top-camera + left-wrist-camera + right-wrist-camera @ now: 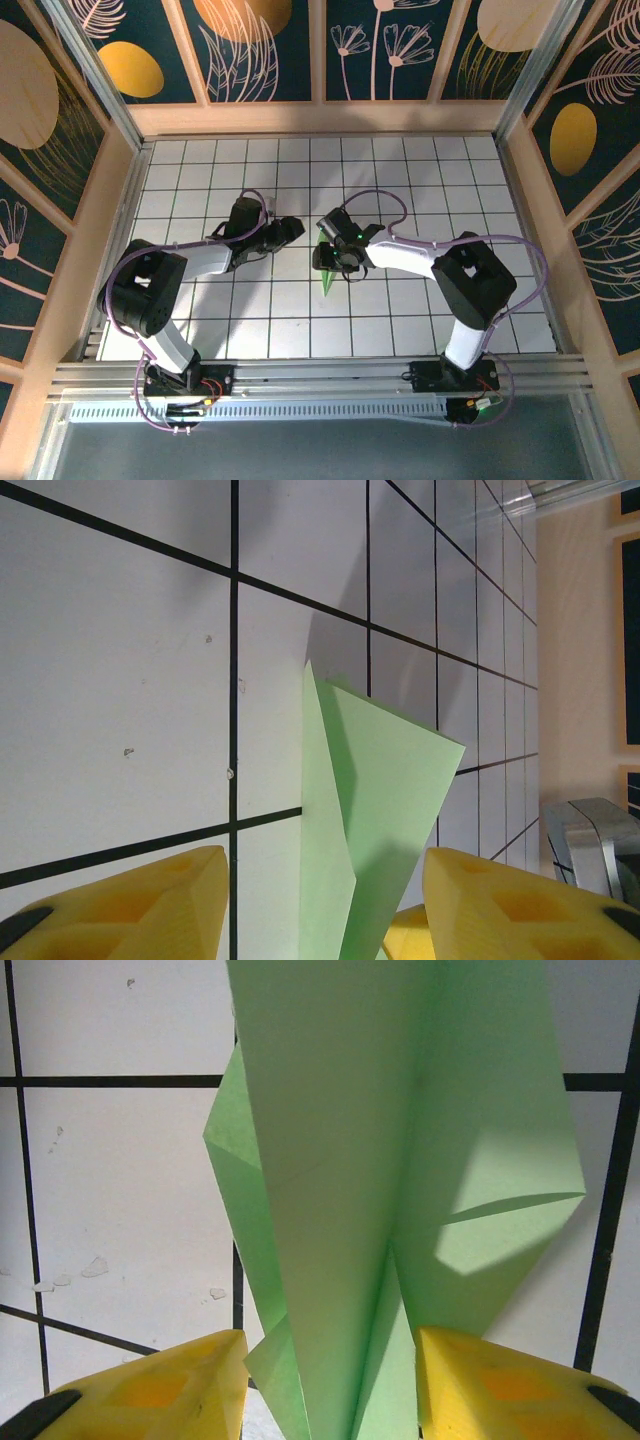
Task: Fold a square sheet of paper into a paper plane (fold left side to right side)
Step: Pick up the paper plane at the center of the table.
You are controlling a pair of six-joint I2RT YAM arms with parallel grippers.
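- Paper plane [326, 272] sits at mid-table on the white grid table [250, 320], between the two arms, with its slim tip pointing toward the near edge
- Right gripper [330, 1400]: the green folds fill the whole gap between its yellow fingers [160, 1390], but the fingers have not closed on them yet. Read as half open astride the plane's folded spine
- Judgement: the paper's own folds are why the flaps stand up off the table instead of lying flat. The body is not yet steadied along its centre crease
- One flap in the right wrist view is bent over and casts a shadow on the layer under it, so the layers are loose, not pressed
- Left gripper [325, 920]: fingers [120, 900] stand moderately apart. The green wedge [375, 810] lies in the gap, with bare tile between it and the left-hand finger, so no grip there as far as I can see
- Judgement: the left arm is placed alongside to take or press a flap while the right anchors
- Risk: thin paper may buckle if squeezed off the crease
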